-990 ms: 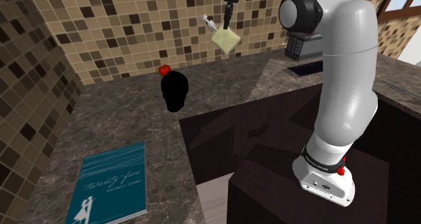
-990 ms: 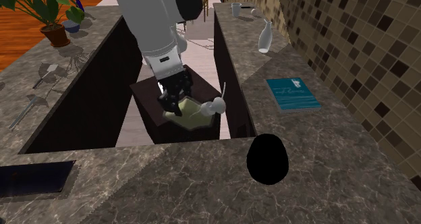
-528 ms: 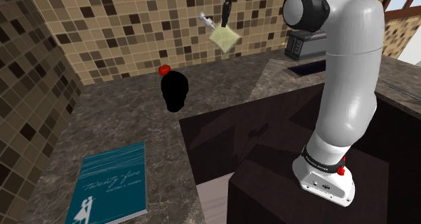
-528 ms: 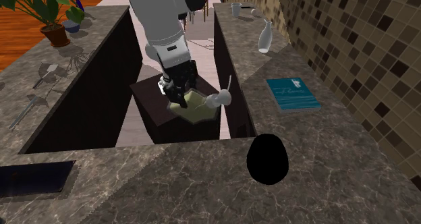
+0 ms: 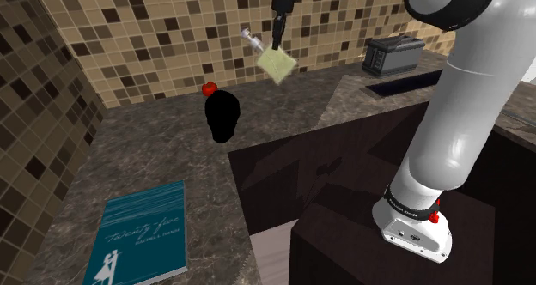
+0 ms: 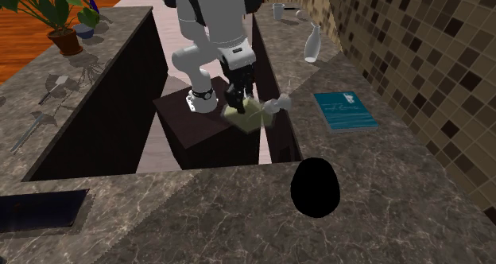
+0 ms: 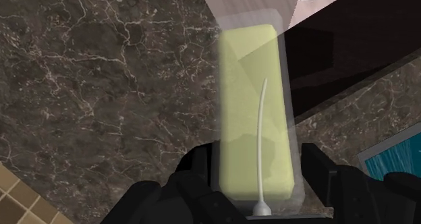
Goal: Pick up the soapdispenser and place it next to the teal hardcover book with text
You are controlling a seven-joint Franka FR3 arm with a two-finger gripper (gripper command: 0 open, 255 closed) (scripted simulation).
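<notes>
A clear soap dispenser of pale yellow-green liquid, with a white pump, hangs tilted in the air, and my gripper is shut on it. In the second exterior view the gripper holds the dispenser over the inner edge of the counter, left of the teal book. The wrist view has both fingers clasping the dispenser above dark marble, with a corner of the book beside it. The book lies flat on the counter at the shoulder view's lower left.
A black rounded object and a small red thing sit on the marble counter between dispenser and book. A white vase stands beyond the book. A dark appliance is at the back right. Tiled walls border the counter.
The arm has swung toward the shoulder view's left and carried the dispenser with it. In the second exterior view the dispenser moved right, from over the stand to the counter's edge nearer the book.
</notes>
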